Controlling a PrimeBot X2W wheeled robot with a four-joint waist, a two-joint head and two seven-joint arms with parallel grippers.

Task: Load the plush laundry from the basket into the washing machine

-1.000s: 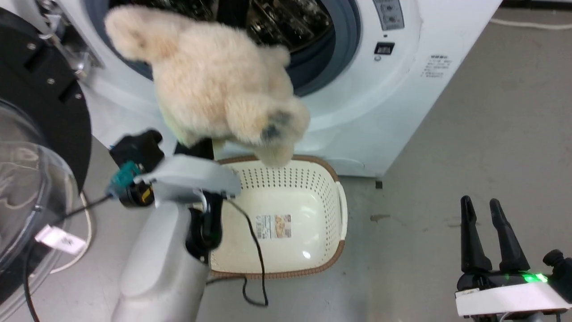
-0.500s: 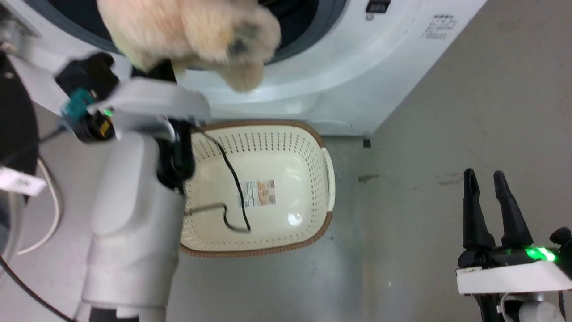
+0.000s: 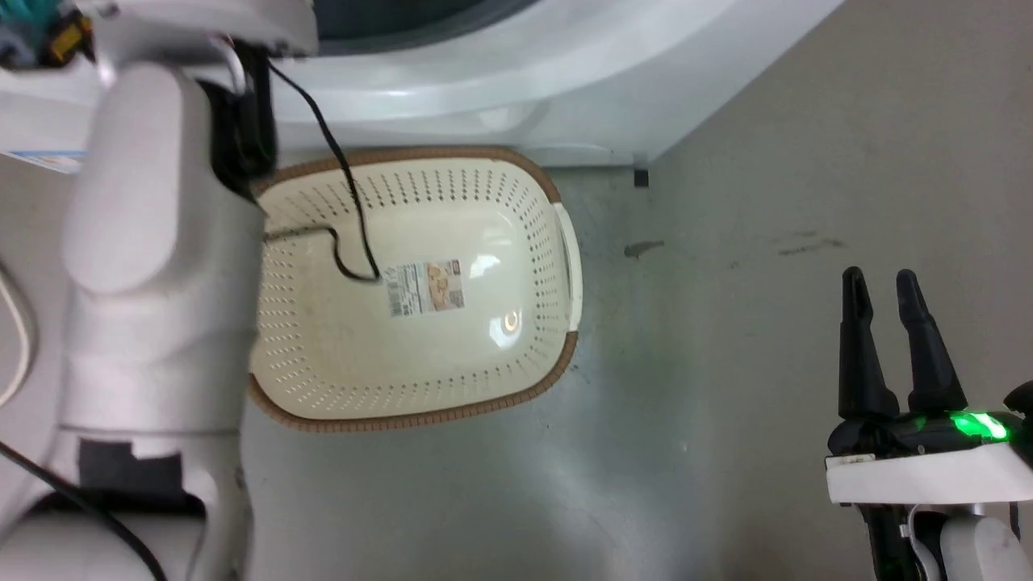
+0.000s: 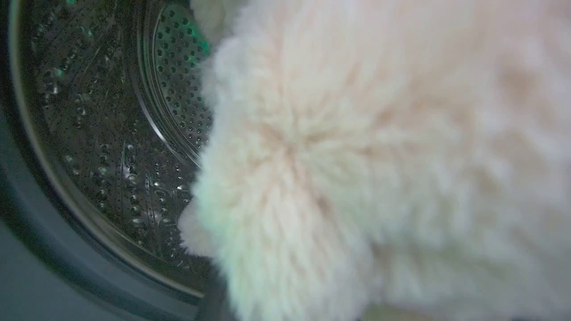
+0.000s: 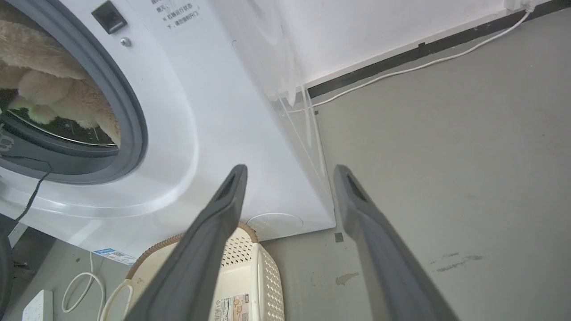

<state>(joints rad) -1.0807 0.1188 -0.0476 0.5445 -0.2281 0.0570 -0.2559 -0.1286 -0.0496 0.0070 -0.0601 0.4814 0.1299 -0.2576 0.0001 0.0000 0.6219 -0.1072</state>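
My left arm (image 3: 153, 266) stretches up past the basket (image 3: 307, 403) towards the washing machine (image 3: 500, 89). Its pale forearm covers the basket's left side in the head view. In my left wrist camera the plush toy (image 4: 366, 169) is right up against the lens, a mass of shaggy cream fur across the middle and right. To its left I see the shiny perforated drum (image 4: 111, 133) and, outside that, the grey door seal (image 4: 31, 232). The fur hides the fingers of my left gripper, so I cannot tell whether they are clamped on the toy or spread apart. From my right wrist camera the toy sits inside the round door opening, behind the grey seal ring.

The basket stands on the grey floor (image 3: 726, 403) just in front of the machine, its far rim near the machine's base. It is empty, with the label (image 3: 425, 286) on its bottom plain to see. A black cable (image 3: 347, 202) from my left arm crosses over it in the head view.

My right gripper (image 3: 878, 278) hangs low at my right side over the floor, well apart from the basket and the machine. Its two dark fingers are a little apart and hold nothing. A green light (image 3: 972, 424) glows on that wrist. A white cord (image 5: 401, 71) runs along the foot of the wall beyond the machine.
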